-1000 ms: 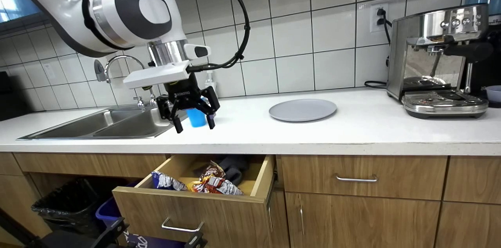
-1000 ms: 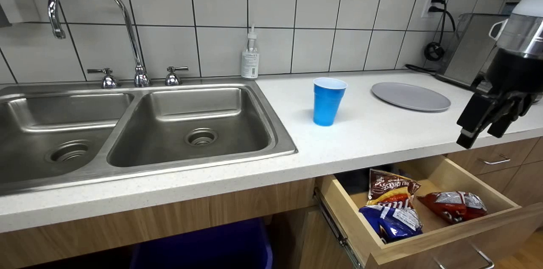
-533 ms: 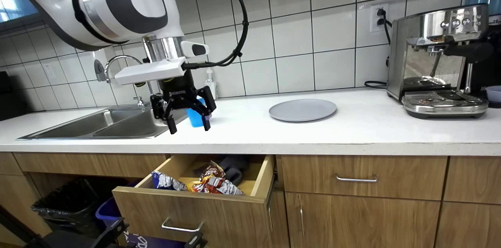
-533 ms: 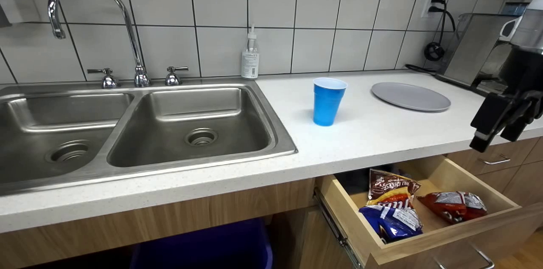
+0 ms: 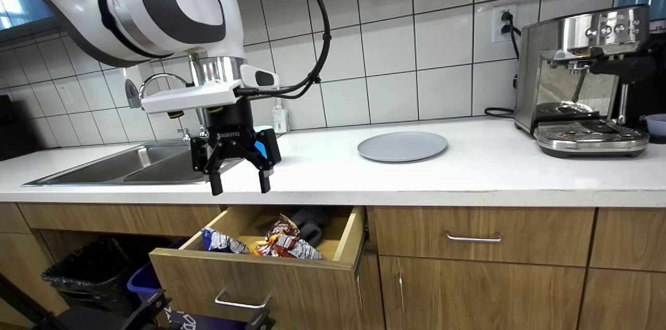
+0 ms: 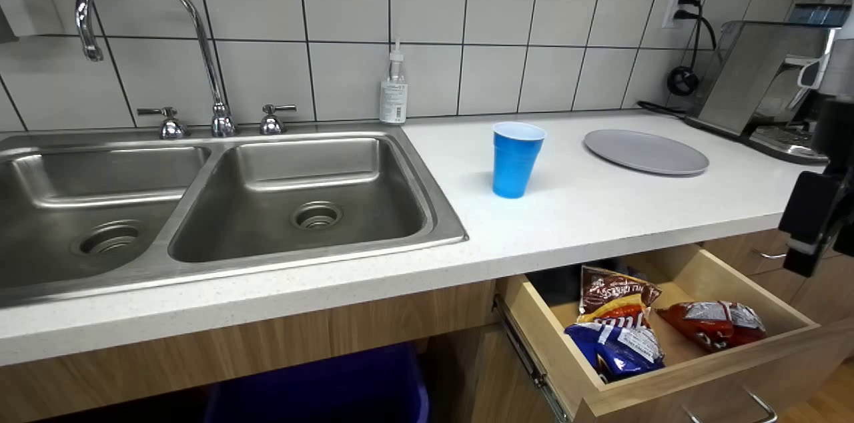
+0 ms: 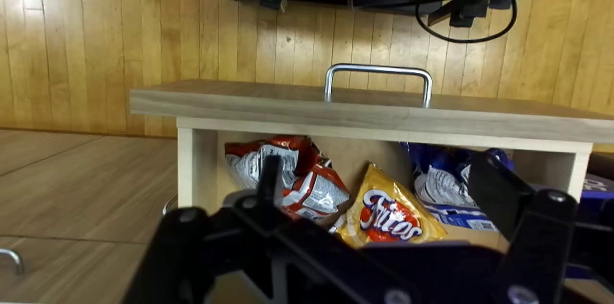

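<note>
Your gripper (image 5: 240,186) stands wide, its fingers well spread and pointing down, left of centre in an exterior view. In the wrist view you see the yellow Fritos bag (image 7: 391,213) in the gap between those fingers, below and right of mid-frame. Left of it lies a red bag (image 7: 312,186), partly hidden by one finger; right of it, a blue bag (image 7: 441,184), partly behind the other. All three lie in the pulled-out drawer (image 5: 281,288), which you find lower left of centre in an exterior view, below the gripper. Farther out, you have a blue cup (image 6: 514,163) upright on the counter (image 6: 600,209), right of centre in an exterior view, with a double sink (image 6: 190,203) filling that frame's left. A grey plate (image 5: 403,146) lies right of centre in an exterior view, left of an espresso machine (image 5: 572,83).
</note>
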Robot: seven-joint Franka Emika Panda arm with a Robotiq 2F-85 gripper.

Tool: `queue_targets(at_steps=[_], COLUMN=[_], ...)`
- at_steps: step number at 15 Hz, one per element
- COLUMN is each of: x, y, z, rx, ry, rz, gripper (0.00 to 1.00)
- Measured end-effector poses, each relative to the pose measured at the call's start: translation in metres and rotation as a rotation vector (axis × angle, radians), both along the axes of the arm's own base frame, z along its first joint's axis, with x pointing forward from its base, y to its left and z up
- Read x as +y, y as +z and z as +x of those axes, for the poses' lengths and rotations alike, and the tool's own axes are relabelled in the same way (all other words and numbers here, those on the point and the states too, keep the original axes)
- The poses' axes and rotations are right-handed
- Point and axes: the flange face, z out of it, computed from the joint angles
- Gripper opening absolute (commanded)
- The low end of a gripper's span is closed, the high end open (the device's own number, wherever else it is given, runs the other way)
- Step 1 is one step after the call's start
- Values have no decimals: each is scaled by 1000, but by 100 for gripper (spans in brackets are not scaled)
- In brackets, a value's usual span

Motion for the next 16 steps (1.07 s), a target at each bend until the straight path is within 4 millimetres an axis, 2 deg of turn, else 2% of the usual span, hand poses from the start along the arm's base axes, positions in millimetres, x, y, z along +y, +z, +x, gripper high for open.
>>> queue_targets(at_steps=[9, 16], x=[-2, -9], y=[-17, -55], z=[-12, -22], rx=[111, 220], ry=[-5, 17], rz=[-2, -27], gripper=[100, 100])
